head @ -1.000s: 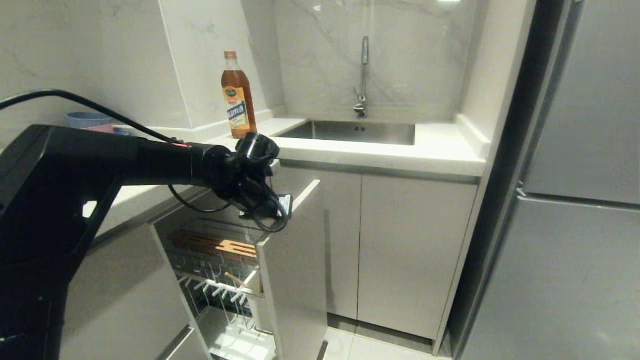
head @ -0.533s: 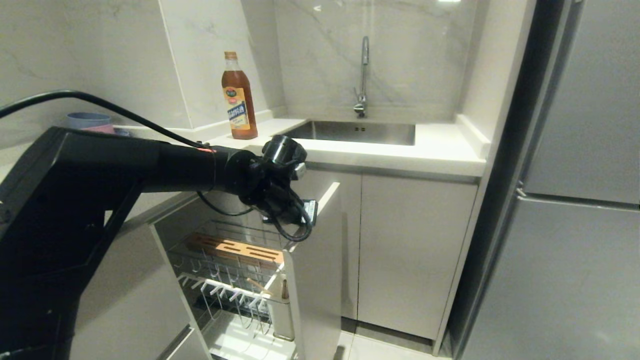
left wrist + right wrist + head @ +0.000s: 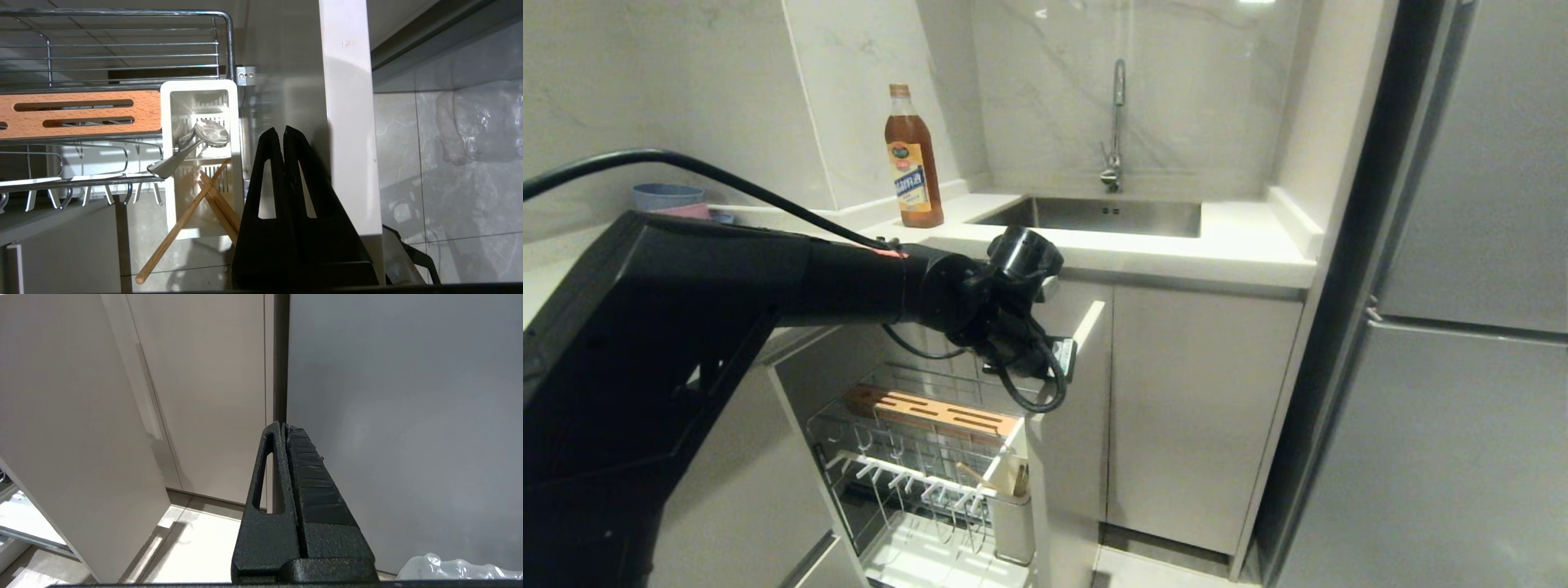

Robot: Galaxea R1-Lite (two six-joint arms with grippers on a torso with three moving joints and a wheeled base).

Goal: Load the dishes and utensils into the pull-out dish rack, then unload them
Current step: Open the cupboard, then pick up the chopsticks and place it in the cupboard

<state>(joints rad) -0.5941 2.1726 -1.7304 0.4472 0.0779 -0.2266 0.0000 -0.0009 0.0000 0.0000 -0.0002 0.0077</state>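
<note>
Left wrist view alone shows the spoon [image 3: 192, 145] and chopsticks [image 3: 192, 214] in the white cup [image 3: 171, 163], leaning crossed, ends jutting past the rim. Left tool [image 3: 283, 130] fully closed, empty, against the rack's [image 3: 915, 457] white front panel [image 3: 1078, 425]. Right tool [image 3: 282, 425] closed, well above the floor. Marble desk [image 3: 1176, 253], sink [image 3: 1094, 214], bottle [image 3: 913, 159].
</note>
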